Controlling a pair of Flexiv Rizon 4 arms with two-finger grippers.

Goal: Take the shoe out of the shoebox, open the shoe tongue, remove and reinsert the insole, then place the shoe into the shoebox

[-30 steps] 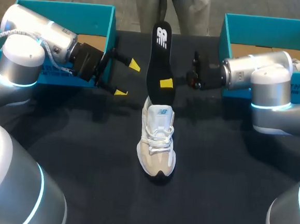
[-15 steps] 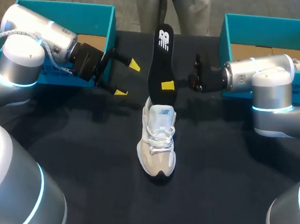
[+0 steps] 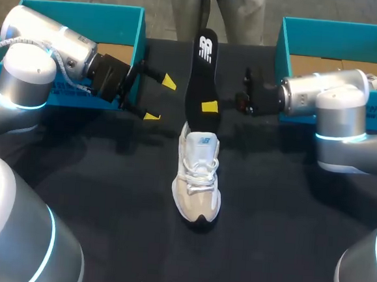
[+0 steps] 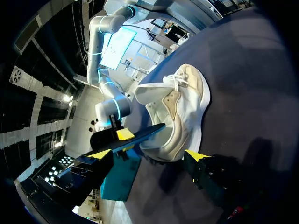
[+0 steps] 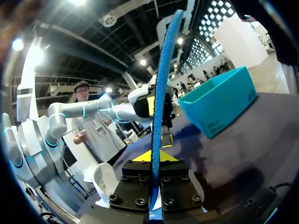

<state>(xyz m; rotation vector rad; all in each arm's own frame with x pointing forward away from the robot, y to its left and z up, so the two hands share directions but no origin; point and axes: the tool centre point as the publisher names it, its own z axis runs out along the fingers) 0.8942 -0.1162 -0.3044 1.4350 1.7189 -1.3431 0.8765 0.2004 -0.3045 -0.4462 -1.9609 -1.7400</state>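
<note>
- Far left, at ten o'clock on the dark worktop (image 3: 106, 193), sits a teal shoebox (image 3: 129, 25), open side up, with the left arm (image 3: 49, 42) lying across its front.
- The left end effector (image 3: 160, 99) hangs just off the box's three o'clock side, fingers spread wide with nothing between them. It points across at the insole.
- Dead centre, the white shoe (image 3: 197, 177) stands on its sole, toe at six o'clock, heel at twelve, laces done up.
- The black insole (image 3: 202, 67) stands up out of the heel end, leaning off toward twelve. Its lower tip is at the shoe's opening; whether it sits inside I cannot tell.
- The right end effector (image 3: 209, 106) comes in from three o'clock and pinches the insole low down. One yellow tip shows on the near face, and the right wrist view has the insole edge-on, squeezed between both fingers.
- Over at two o'clock, a second teal shoebox (image 3: 288, 38), with the right arm (image 3: 323, 93) reaching out in front of it.
</note>
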